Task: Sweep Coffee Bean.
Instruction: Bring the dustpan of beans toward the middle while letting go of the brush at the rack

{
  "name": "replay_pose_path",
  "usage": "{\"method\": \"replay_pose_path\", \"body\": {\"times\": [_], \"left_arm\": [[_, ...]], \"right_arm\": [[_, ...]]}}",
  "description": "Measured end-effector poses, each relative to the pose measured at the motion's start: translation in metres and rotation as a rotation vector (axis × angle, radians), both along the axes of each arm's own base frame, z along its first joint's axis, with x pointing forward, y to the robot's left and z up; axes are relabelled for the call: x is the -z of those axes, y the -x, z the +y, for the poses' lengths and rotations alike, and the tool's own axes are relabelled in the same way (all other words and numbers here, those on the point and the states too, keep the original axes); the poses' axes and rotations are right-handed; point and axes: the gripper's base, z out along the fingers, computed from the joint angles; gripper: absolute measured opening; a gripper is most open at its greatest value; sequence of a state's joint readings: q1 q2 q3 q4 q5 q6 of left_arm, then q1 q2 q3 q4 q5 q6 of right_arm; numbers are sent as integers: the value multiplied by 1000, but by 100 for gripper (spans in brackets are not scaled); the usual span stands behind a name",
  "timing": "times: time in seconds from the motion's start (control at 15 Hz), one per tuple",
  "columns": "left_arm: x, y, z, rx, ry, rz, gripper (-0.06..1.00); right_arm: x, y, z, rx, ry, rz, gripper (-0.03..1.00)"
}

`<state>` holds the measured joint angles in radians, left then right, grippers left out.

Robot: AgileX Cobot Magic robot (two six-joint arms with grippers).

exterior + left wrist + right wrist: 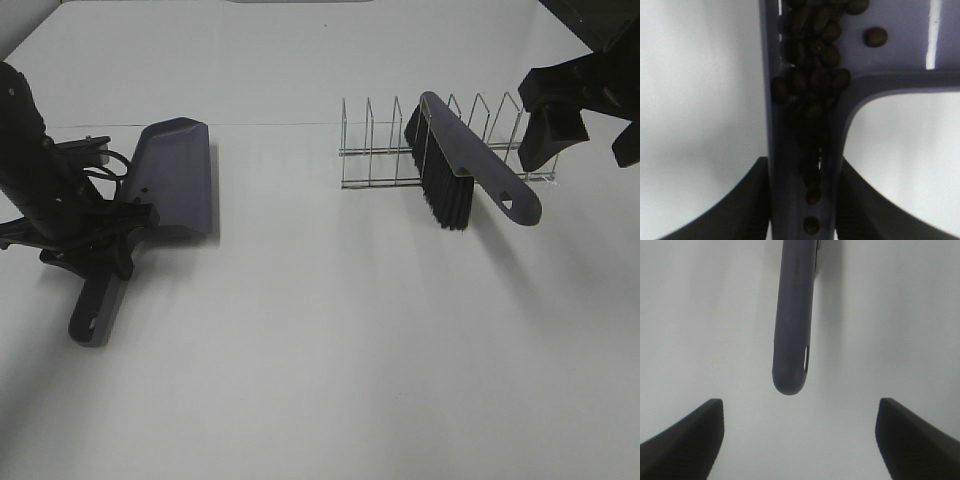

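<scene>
White table (pixel 350 380) showed nothing loose. Your left gripper (pixel 805 200) clamped the dustpan (pixel 180 170) handle, coffee bean (pixel 812 75) heap inside. Your right gripper (pixel 800 440) gaped wide near the racked brush (pixel 455 150). Sweeping looked done.

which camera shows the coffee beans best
The left wrist view: the coffee beans fill its centre, piled along the dustpan handle channel. The exterior high view shows the dustpan but no beans can be made out; the right wrist view shows none, just the brush handle.
</scene>
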<state>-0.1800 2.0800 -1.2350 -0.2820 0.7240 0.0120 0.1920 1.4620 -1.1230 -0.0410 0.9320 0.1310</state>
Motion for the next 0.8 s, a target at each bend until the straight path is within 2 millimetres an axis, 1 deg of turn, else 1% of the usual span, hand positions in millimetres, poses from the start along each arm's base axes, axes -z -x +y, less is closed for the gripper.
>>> {"method": "replay_pose_path", "body": {"times": [0.33,0.53,0.67,0.73,0.8], "left_arm": [[0,0,0,0,0,2,33],[0,0,0,0,0,2,37],[0,0,0,0,0,2,45],[0,0,0,0,0,2,52],[0,0,0,1,0,3,63]], "right_arm": [[0,0,0,8,-3,0,77],[0,0,0,9,-4,0,77],[0,0,0,9,-4,0,77],[0,0,0,9,-4,0,77],[0,0,0,9,-4,0,77]]}}
